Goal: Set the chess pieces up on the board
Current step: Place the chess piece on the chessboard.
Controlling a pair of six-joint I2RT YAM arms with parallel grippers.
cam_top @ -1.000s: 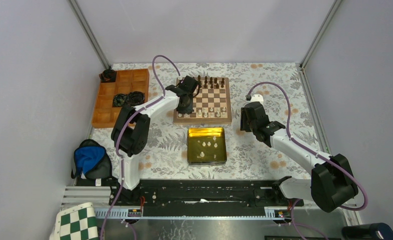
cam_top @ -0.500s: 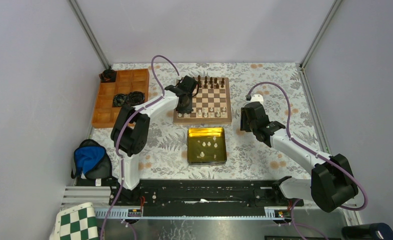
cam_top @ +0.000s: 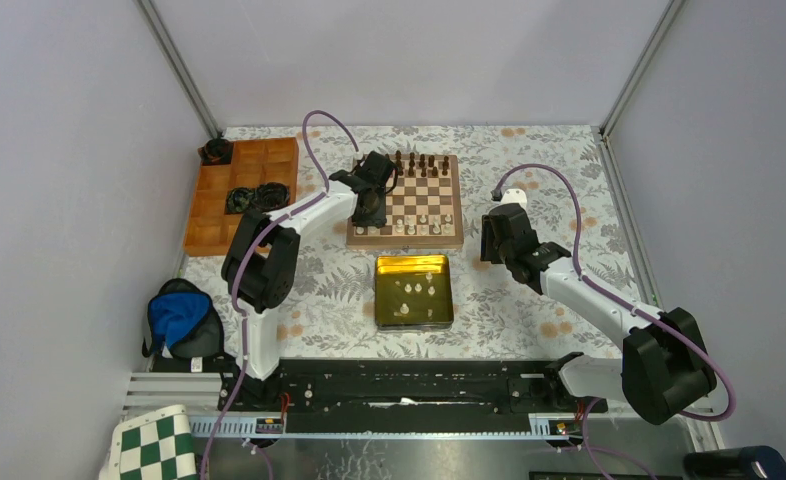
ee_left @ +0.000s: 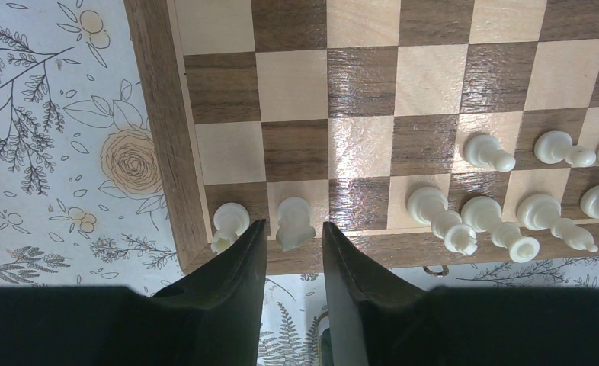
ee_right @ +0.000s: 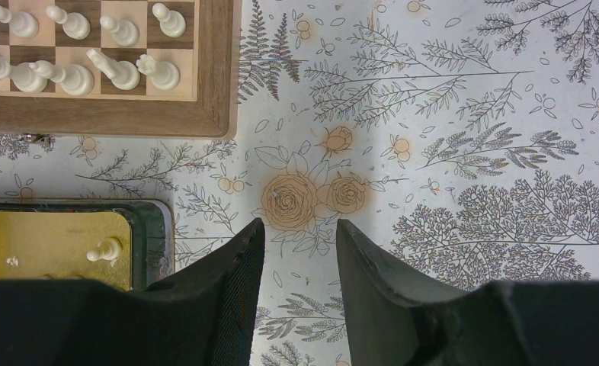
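The board point(cam_top: 405, 241) lies at the table's far middle, with dark pieces point(cam_top: 421, 160) on its far rows and cream chess pieces on its near rows. My left gripper point(cam_top: 369, 215) hangs over the board's near-left corner. In the left wrist view its jaws point(ee_left: 294, 229) stand open around a cream knight point(ee_left: 293, 221) that stands on the last row, with a gap on each side. A cream rook point(ee_left: 229, 223) stands on the corner square beside the left finger. My right gripper point(ee_right: 296, 229) is open over bare tablecloth right of the board, holding nothing.
A gold tin point(cam_top: 379, 290) with several cream pieces sits in front of the board. An orange compartment tray point(cam_top: 194, 215) lies at the far left. A blue bag point(cam_top: 177, 315) and a green checkered mat point(cam_top: 154, 445) lie near the left arm's base.
The left jaws have spread a little wider around the knight. Neither arm has visibly shifted in the top view.
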